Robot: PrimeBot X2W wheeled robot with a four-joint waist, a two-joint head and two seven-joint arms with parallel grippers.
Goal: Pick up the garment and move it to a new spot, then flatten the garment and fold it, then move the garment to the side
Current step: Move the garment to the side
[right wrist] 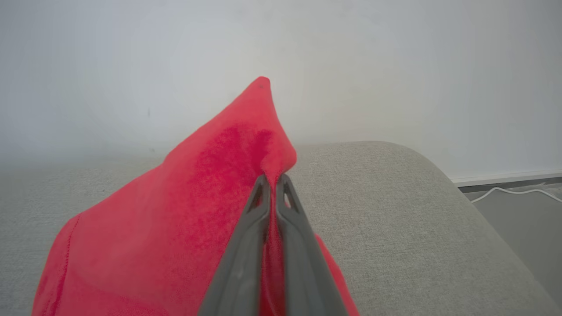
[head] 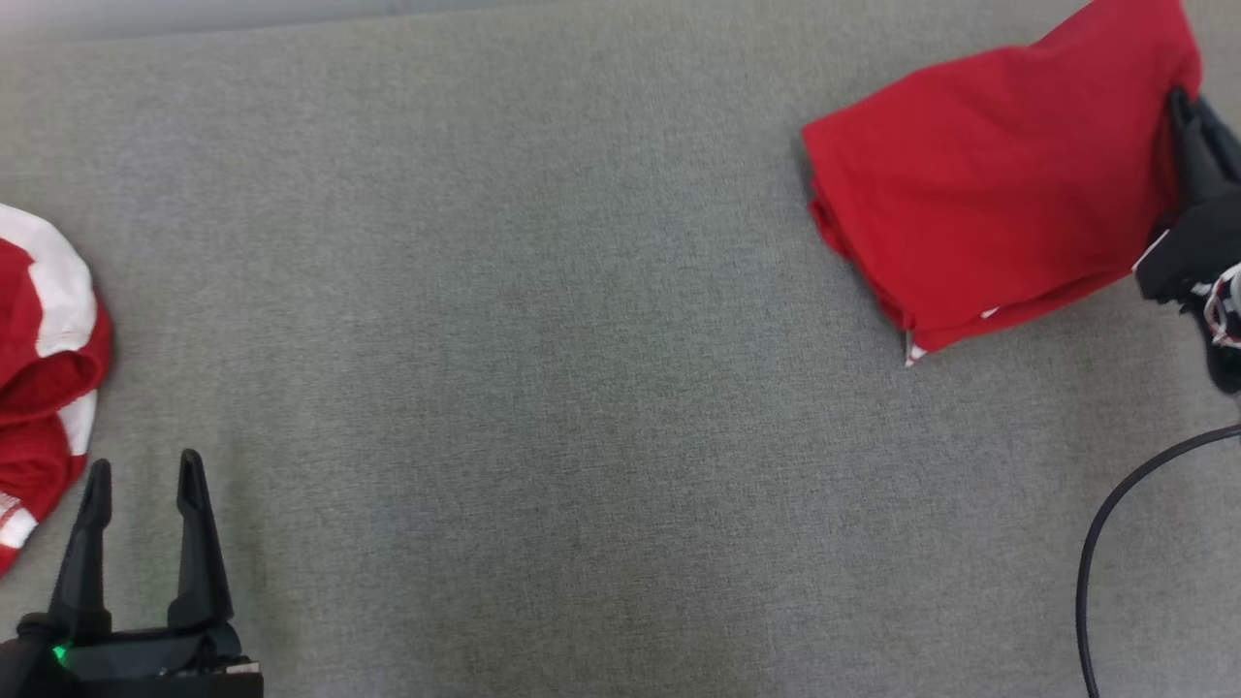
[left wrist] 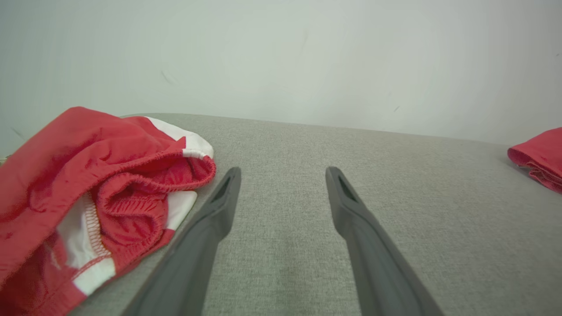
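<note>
The garment (head: 989, 184), plain red and folded into a thick rectangle, lies at the far right of the grey surface (head: 543, 388), turned at a slant. A bit of white trim peeks out at its near corner.

The right gripper (head: 1181, 102) comes in from the right edge and is clamped on the garment's right edge. In the right wrist view its two fingers (right wrist: 246, 245) are pressed almost together, with a thin layer of red cloth pinched between them. Past the tips the cloth rises in a pointed peak, and the rest of the garment spreads down to the left onto the surface.

The left gripper (head: 143, 465) sits at the near left, well apart from the garment. Its jaws are spread wide with nothing between them but bare grey fabric. Just to its left lies a crumpled red-and-white bundle (head: 39, 368) with a gathered elastic hem. The left finger (left wrist: 193, 259) runs close beside the bundle; whether it touches cannot be told.

A dark cable (head: 1105, 523) curves over the near right of the surface. A pale wall (left wrist: 281, 57) stands behind the far edge.
</note>
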